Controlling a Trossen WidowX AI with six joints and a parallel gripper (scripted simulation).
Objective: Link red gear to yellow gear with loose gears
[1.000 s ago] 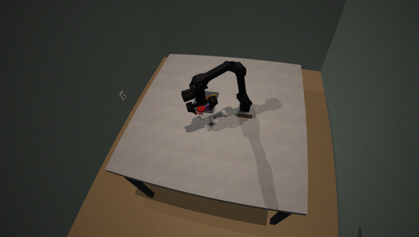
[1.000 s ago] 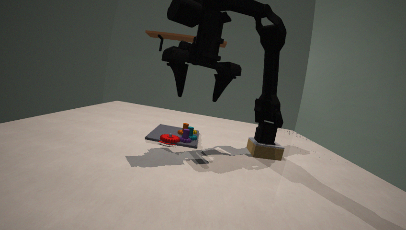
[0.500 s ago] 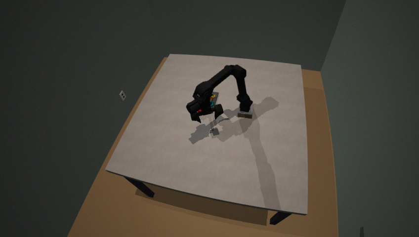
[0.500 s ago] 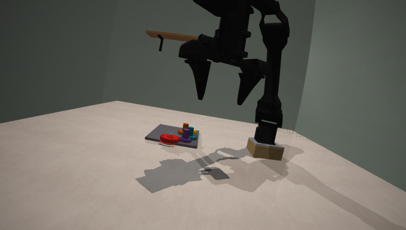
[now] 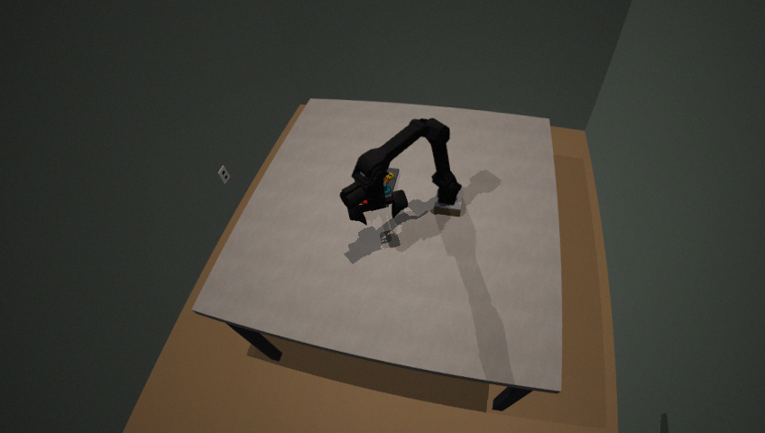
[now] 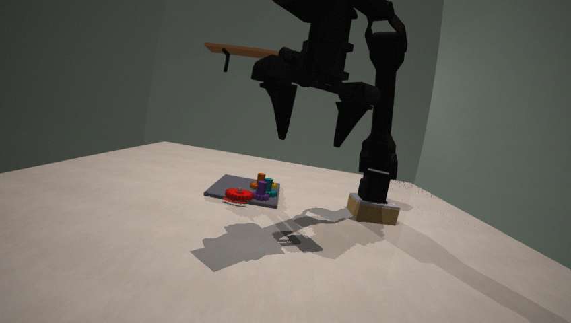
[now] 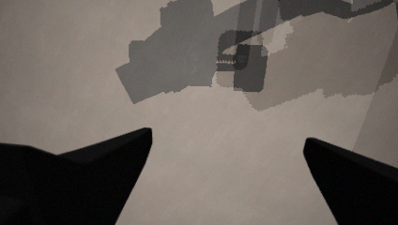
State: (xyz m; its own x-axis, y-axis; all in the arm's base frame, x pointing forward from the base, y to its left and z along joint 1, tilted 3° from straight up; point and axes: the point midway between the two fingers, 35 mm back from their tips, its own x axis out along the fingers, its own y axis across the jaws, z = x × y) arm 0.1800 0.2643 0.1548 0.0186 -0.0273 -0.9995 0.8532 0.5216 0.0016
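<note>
The grey board lies on the table; my arm hides much of it in the top view. The red gear sits at its near edge, beside the red arrow. A purple gear with a tall knob stands right of the red gear. A teal gear stands behind it, then an orange gear. The yellow gear is partly hidden behind these. Exact meshing cannot be told. My gripper is open and empty, high above the table, off the board's near side.
The arm's base block stands right of the board. Arm shadows fall on the table. A brown shelf is on the wall behind. No loose gear is seen standing on the table.
</note>
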